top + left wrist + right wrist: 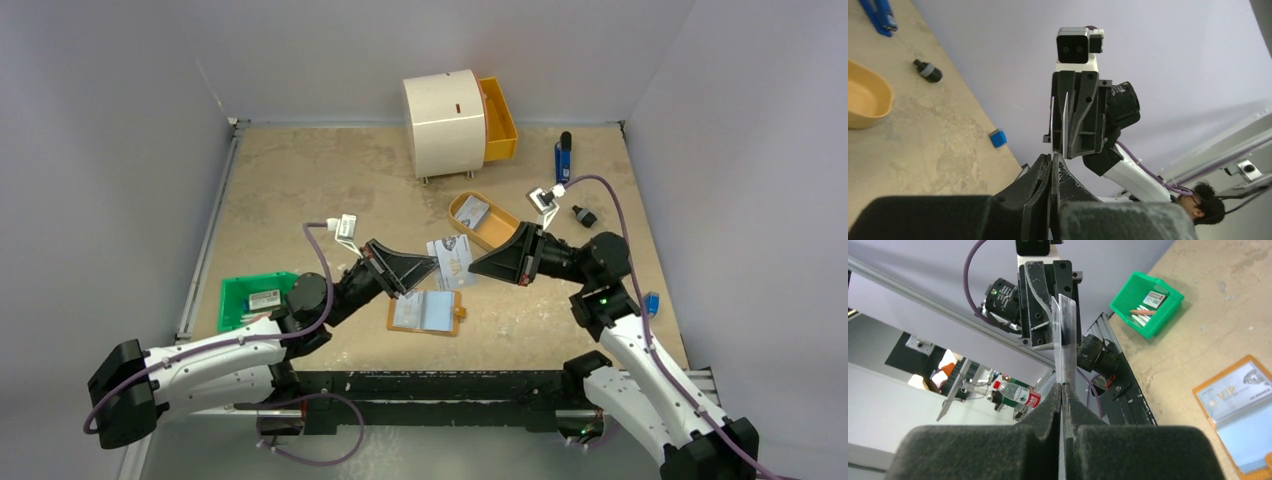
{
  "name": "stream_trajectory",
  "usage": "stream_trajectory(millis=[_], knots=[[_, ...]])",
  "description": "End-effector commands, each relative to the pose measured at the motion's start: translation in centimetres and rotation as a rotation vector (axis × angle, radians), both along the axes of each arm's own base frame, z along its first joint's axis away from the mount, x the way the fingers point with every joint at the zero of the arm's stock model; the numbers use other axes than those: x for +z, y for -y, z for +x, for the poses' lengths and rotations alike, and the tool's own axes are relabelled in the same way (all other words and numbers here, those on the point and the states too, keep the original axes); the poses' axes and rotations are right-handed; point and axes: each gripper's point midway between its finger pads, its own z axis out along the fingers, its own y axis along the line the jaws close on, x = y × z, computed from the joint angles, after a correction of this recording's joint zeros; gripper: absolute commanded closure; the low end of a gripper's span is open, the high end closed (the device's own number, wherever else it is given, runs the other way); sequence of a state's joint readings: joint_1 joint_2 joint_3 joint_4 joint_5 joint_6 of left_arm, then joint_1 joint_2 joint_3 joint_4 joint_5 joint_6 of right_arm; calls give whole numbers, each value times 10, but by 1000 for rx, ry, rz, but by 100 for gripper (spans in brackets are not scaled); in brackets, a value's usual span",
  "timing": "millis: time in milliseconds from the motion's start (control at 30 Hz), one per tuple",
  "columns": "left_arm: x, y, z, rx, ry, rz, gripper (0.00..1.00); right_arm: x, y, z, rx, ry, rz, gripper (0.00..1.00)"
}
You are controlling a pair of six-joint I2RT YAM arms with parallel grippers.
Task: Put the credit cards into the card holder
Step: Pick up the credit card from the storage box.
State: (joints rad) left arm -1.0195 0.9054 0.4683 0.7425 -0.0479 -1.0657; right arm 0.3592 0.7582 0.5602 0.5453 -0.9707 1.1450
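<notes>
Two pale white-blue flat credit cards are held up in the air btwn the two arms, mid-counter, seen edge-on in both wrist views. Left hand (433, 268) is clamped on one and right hand (470, 267) on the other, each w/ jaws tight on it. Just nearside, the tan-orange open card holder (1248, 440) lies flat on the beige speckled counter (300, 190), w/ a VIP-printed card in one pocket. Another card (474, 212) sits in the tan oval tray (498, 232) behind. Green plastic bin (232, 300) is near left.
</notes>
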Motion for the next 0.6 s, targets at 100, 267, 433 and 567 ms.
stream_trajectory(millis=[100, 267, 433, 567], knots=[[-31, -14, 6, 49, -88, -50, 100, -19, 0, 7, -26, -18, -13, 100], [-49, -10, 8, 39, -119, -46, 100, -40, -1, 10, -27, -68, -42, 100], [-65, -11, 16, 84, -144, 0, 100, -49, 1, 16, -67, -83, -59, 100], [-94, -28, 33, 210, -196, 120, 100, -57, 10, 36, -233, -89, -131, 100]])
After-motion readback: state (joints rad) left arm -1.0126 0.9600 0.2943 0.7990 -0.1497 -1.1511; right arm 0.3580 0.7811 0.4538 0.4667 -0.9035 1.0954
